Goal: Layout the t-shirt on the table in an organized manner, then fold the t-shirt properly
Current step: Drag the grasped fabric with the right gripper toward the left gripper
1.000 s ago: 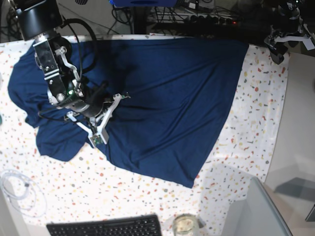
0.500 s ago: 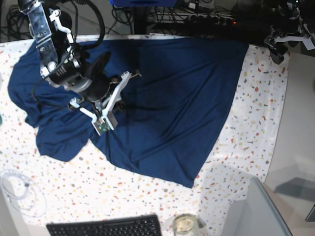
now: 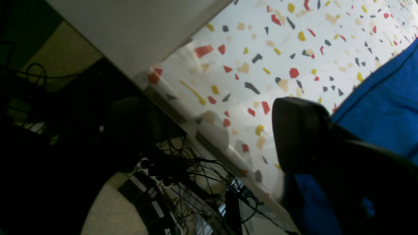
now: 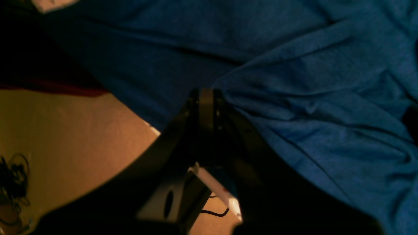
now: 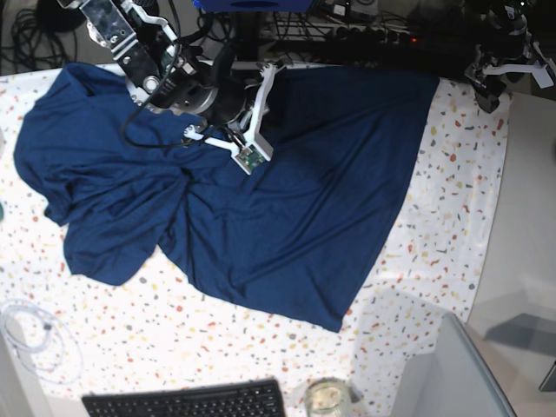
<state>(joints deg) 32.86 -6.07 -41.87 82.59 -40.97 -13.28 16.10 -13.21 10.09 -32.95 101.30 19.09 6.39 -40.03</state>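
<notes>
Nothing pinched between right jaws.

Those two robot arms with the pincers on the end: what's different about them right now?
The right pincer is shut, pinching nothing; the left pincer is open and holds nothing. The right one is out over the shirt, near the far edge of the table; the left one sits off at the table's far corner, just beyond the shirt's corner. Both are dark with white parts.
</notes>
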